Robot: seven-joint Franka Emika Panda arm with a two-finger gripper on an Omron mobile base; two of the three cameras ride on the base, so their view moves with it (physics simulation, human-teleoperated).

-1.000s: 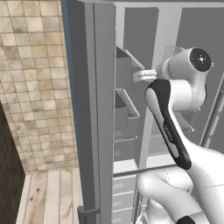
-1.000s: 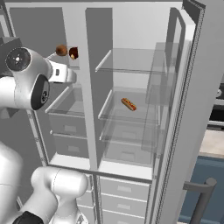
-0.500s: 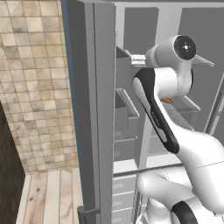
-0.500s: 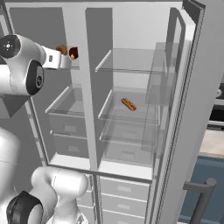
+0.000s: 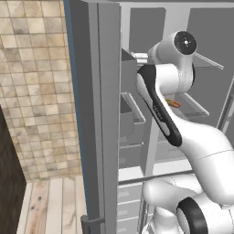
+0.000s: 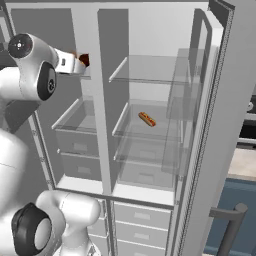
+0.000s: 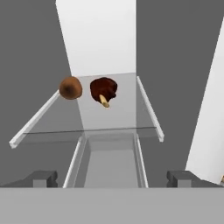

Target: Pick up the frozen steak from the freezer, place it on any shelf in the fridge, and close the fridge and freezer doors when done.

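Note:
The frozen steak (image 7: 103, 89), a dark red-brown lump with a pale bony tip, lies on the freezer's upper see-through shelf (image 7: 111, 118). In the right base view the steak (image 6: 84, 60) sits high in the narrow freezer (image 6: 75, 145). My gripper (image 7: 112, 179) is open, level with that shelf and short of its front edge, fingers apart from the steak. The same gripper (image 6: 77, 63) reaches into the freezer's top from the left. The fridge (image 6: 150, 165) is the wider half, with glass shelves (image 6: 150, 72). Both doors stand open: the freezer door (image 5: 91, 114) and the fridge door (image 6: 225, 125).
A round orange-brown lump (image 7: 70, 87) lies just left of the steak. An orange-brown sausage (image 6: 146, 118) rests on the fridge's middle shelf. Grey drawers (image 6: 140, 220) sit below. A tiled wall (image 5: 36, 91) and wood floor (image 5: 50, 205) lie left of the freezer door.
The arm has swung up, and the hand has risen a little, near the level of the freezer's top shelf, closer to the steak. The jaws stay wide open.

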